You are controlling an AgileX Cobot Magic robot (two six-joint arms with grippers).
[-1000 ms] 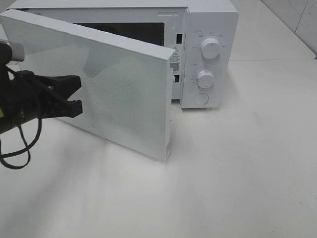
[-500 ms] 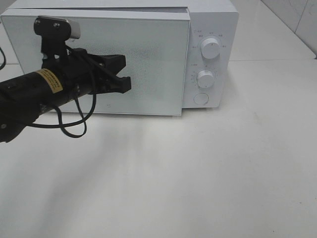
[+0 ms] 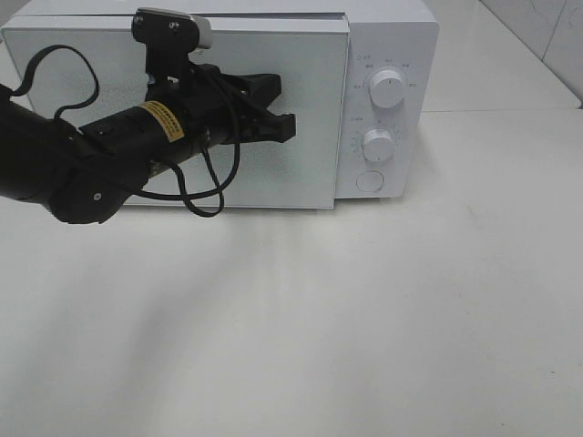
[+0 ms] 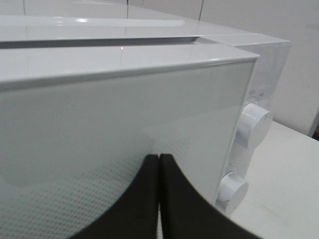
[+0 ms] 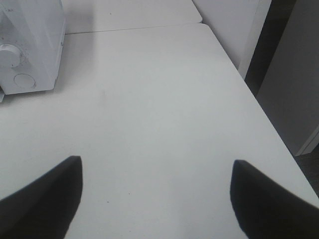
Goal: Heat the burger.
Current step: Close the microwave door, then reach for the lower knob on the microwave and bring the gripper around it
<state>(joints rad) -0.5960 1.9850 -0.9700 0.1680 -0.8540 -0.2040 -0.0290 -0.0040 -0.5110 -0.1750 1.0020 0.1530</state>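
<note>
The burger is out of view. The white microwave (image 3: 387, 36) stands at the back of the table with its door (image 3: 314, 100) nearly closed. My left gripper (image 3: 289, 127) is shut and empty, its fingertips together right in front of the door's right half; I cannot tell whether they touch it. In the left wrist view the left gripper (image 4: 158, 158) shows its fingers (image 4: 142, 199) pressed together before the frosted door (image 4: 99, 139). My right gripper (image 5: 155, 163) is open and empty above bare table, right of the microwave (image 5: 30, 30).
The control panel has an upper knob (image 3: 388, 91), a lower knob (image 3: 377, 143) and a round button (image 3: 369, 180). The white table (image 3: 364, 319) stretches in front. The table's right edge (image 5: 259, 114) drops off beside a white cabinet.
The microwave door has swung from wide open to nearly closed. My left arm has moved right along the door's front, gripper shut.
</note>
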